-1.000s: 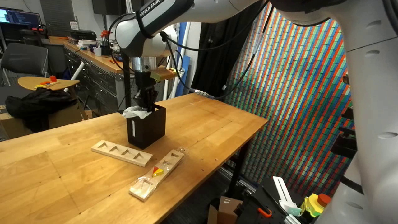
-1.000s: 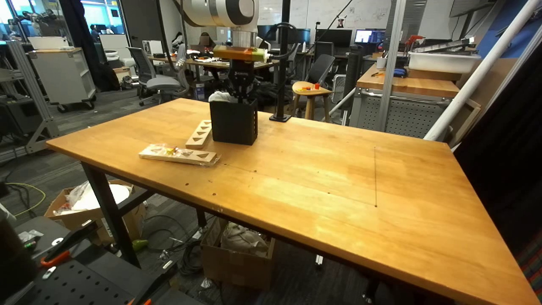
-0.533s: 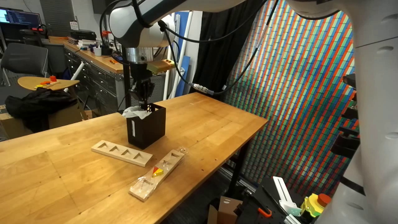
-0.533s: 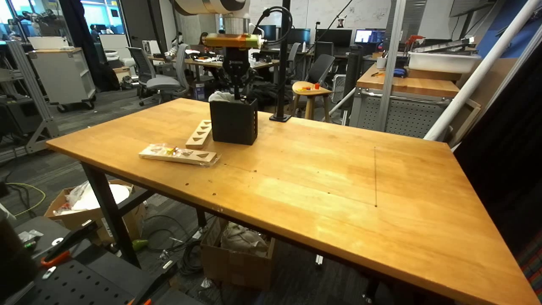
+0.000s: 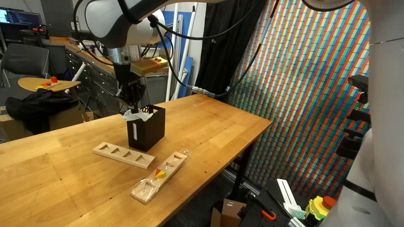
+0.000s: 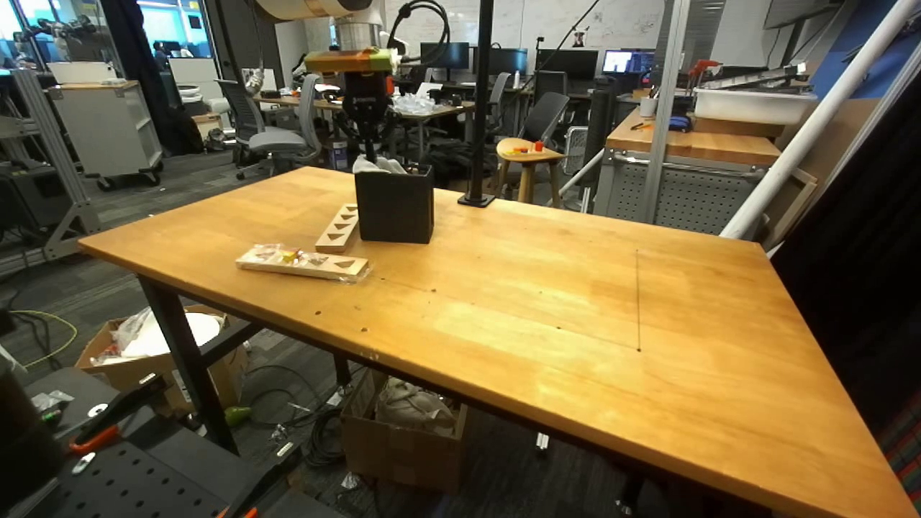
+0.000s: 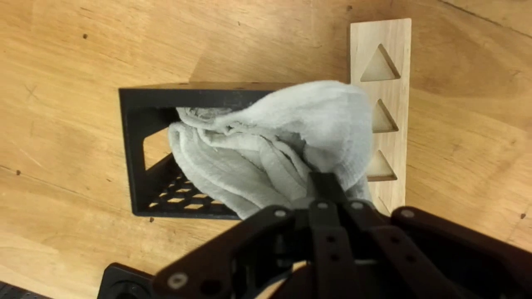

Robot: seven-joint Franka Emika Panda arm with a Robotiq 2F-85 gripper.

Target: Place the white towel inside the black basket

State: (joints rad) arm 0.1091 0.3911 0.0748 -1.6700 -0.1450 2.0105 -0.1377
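Observation:
The black basket (image 5: 146, 132) stands upright on the table and also shows in an exterior view (image 6: 396, 208) and in the wrist view (image 7: 166, 97). The bunched white towel (image 7: 237, 166) lies partly in its opening and hangs over the rim at the end nearest the triangle-slotted board. The towel also shows above the rim in both exterior views (image 5: 143, 116) (image 6: 383, 167). My gripper (image 7: 326, 180) has its fingers together, pointing down, with the tips against the top of the towel near that end. No cloth shows clearly between the fingers. The towel's lower part is hidden inside the basket.
A wooden board with triangular slots (image 5: 123, 155) lies beside the basket, below the towel's overhang in the wrist view (image 7: 401, 104). A plastic-wrapped board (image 5: 148, 187) lies nearer the table edge. A black post (image 6: 481, 144) stands behind the basket.
My gripper has moved across the basket from inside its opening to the towel's overhanging end. The basket and towel have shifted slightly the same way, left in both exterior views.

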